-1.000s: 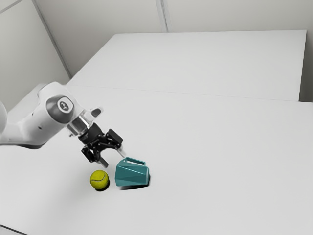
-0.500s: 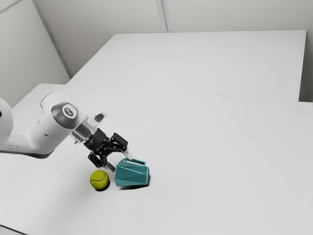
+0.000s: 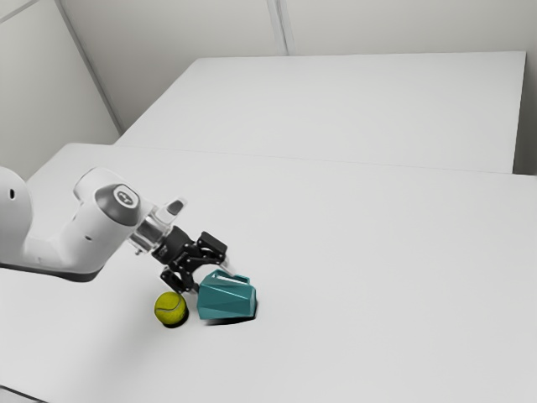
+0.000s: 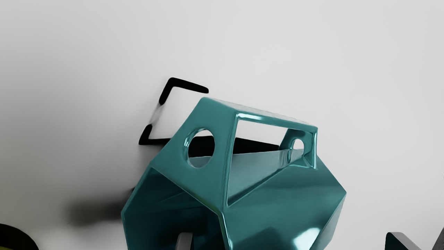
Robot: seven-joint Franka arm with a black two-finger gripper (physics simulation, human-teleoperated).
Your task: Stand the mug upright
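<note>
My gripper (image 3: 213, 278) is low over the table at the mug's near-arm end, its fingers apart. The teal faceted mug (image 3: 226, 299) lies on its side, handle uppermost, its base toward the exterior view's right. In the wrist view the mug (image 4: 277, 194) shows its open mouth and pierced handle. The gripper (image 4: 289, 241) stands open around the mug's wall there: one fingertip (image 4: 184, 241) is at the mouth, the other (image 4: 399, 241) outside the body with a gap beside it. Contact at the mouth cannot be made out.
A yellow tennis ball (image 3: 171, 309) rests on the white table (image 3: 361, 252), close beside the mug and just below the gripper in the exterior view. The mug's dark shadow falls on the tabletop.
My gripper has moved down and toward the exterior view's right, up to the mug, with its fingers still apart. The mug and ball have stayed where they were.
</note>
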